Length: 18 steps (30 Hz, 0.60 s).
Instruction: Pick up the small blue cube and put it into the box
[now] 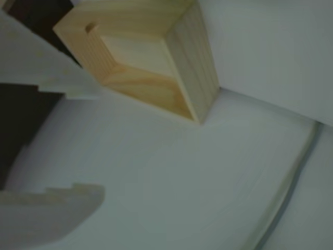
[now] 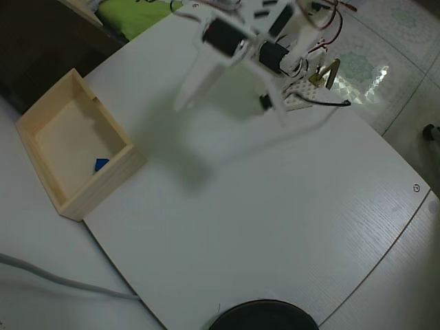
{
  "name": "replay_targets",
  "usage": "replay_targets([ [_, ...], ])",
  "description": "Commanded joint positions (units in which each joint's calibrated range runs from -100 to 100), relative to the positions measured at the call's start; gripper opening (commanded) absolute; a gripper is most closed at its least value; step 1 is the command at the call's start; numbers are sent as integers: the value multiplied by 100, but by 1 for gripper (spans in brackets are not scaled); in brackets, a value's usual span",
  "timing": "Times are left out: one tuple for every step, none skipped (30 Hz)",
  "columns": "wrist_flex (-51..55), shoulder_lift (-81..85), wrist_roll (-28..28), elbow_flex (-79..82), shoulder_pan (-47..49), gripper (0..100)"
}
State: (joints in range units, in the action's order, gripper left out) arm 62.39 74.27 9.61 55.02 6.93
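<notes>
Cube: tiny, bright blue, lying on the floor of the box, near the wall that faces the open tabletop. Seen only in the overhead view; in the wrist view the part of the box floor that shows is bare.

Box: lidless tray of pale wood with thin walls, standing on the tabletop near its edge. In the wrist view the box fills the upper middle of the frame, seen at a slant, with a small notch in one wall's top edge.

Tabletop: white, faint grain, rounded edge. A second white surface lies beside the box, past the tabletop's edge, with a grey cable running across it.

Arm: white, blurred, raised above the tabletop, well apart from the box. Its fingers point down toward the tabletop, on the box's side of the arm. In the wrist view the two white fingers enter from the left, spread wide with bare tabletop between them and nothing held.

Perforated block: white, small, under the arm's base, far from the box, with wires and a brass-coloured piece beside it.

Dark round object: at the tabletop's rim, cut off by the frame's lower edge, well apart from the box.

Green item: beyond the tabletop, past the box's far end.
</notes>
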Motion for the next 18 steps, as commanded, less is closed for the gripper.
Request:
replay_targets([
  [-631,231,-16,633,-11,16],
  [-733,274,-16,796,-11,16],
  [-801,316,-16,941,-11,16],
  [-869,350,-16,1086,-11,16],
  [-937,392,-16,1222,-11,16],
  [-1005,417,-16,1357,-11,16],
  [-1090,443,-16,1511,-11,16],
  [-1175,468,-16,1674,-11,16],
  [-1269,477,-16,1846,-11,16],
  [-1354,477,-16,2027,-11,16],
  [-1430,477,-16,2199,-11,16],
  [-1498,477,-16,2353,-11,16],
  [-1583,477,-16,2489,-11,16],
  [-1659,477,-16,2597,-11,16],
  [-1719,477,-16,2715,-11,16],
  [-1753,477,-21,2851,-11,16],
  [-1761,477,-21,2986,-11,16],
  [-1804,477,-63,3113,-11,16],
])
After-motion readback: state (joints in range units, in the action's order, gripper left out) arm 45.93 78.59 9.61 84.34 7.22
